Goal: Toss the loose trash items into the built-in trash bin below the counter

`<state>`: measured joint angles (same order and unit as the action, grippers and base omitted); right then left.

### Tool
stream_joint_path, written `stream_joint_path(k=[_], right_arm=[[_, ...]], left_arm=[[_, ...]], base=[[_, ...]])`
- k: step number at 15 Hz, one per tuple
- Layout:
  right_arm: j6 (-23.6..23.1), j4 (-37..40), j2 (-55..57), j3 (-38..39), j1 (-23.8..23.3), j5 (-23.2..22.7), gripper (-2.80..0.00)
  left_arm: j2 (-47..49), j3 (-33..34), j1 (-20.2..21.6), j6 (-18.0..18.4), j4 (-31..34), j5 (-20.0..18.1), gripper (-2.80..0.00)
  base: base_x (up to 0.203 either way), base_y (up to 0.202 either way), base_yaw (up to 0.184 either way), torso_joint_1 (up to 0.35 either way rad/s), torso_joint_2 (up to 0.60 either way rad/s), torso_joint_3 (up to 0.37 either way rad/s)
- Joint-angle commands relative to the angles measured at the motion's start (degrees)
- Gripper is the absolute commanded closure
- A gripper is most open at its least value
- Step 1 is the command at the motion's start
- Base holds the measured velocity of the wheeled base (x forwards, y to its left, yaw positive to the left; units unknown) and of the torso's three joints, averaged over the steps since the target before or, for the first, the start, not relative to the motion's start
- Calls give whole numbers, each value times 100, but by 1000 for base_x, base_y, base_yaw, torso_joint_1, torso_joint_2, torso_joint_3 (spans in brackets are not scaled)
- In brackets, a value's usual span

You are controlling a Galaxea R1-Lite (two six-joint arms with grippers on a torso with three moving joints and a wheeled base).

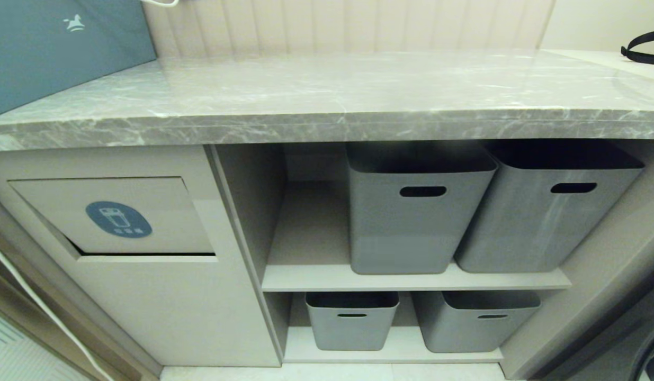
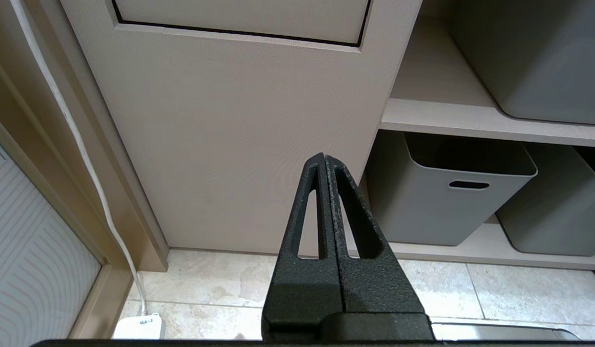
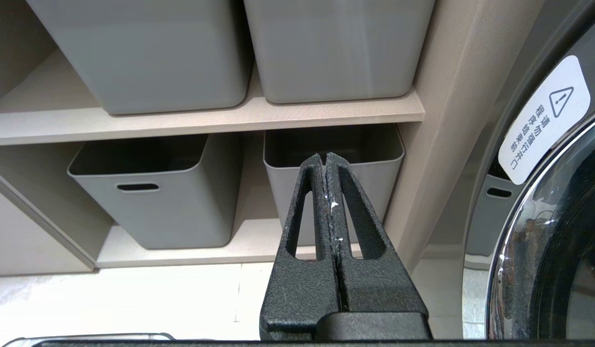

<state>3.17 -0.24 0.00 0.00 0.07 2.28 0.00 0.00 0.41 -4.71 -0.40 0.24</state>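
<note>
Grey marble-look stone with white veins forms the counter (image 1: 327, 90), which spans the full width of the head view and has a thick front edge. At the far left, a teal panel (image 1: 56, 47) with a small white horse mark stands on the slab against a ribbed beige back wall (image 1: 348, 26). At the far right, a black strap (image 1: 642, 50) lies on a paler surface beyond the slab. No scraps of cardboard or carton show on the counter or on the floor in any view.

Below the counter on the left sits the built-in trash bin (image 1: 120, 211): a beige cabinet front with a rectangular flap bearing a blue oval sticker (image 1: 118, 219) with a white bin icon. A dark gap shows along the flap's lower edge. A white cable (image 2: 80, 159) runs down the wall left of the cabinet to a white adapter (image 2: 139, 327) on the beige tiled floor (image 2: 495, 294).

Right of the bin, an open shelf unit (image 1: 411, 278) holds 4 grey baskets with slot handles: 2 large ones (image 1: 411, 222) on the upper shelf, 2 smaller ones (image 1: 353, 323) on the lower shelf. Further right stands a washing machine door (image 3: 557, 231) with a white warning label (image 3: 543, 120).

The left gripper (image 2: 324, 159) hangs low in front of the cabinet, fingers pressed together, holding nothing. The right gripper (image 3: 325, 158) hangs low in front of the lower right basket, fingers likewise together and empty.
</note>
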Motion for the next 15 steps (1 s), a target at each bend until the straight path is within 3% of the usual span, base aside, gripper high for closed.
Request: stream_joint_path(k=[1,15], right_arm=[[-1,-2,0,9,1,1,0],[-45,-2,0,9,-6,9,0]], left_arm=[[9,9,2,-4,-4,2,0],[9,10,2,-4,-4,2,0]], base=[[0,0,0,0,0,0],[0,0,0,0,0,0]])
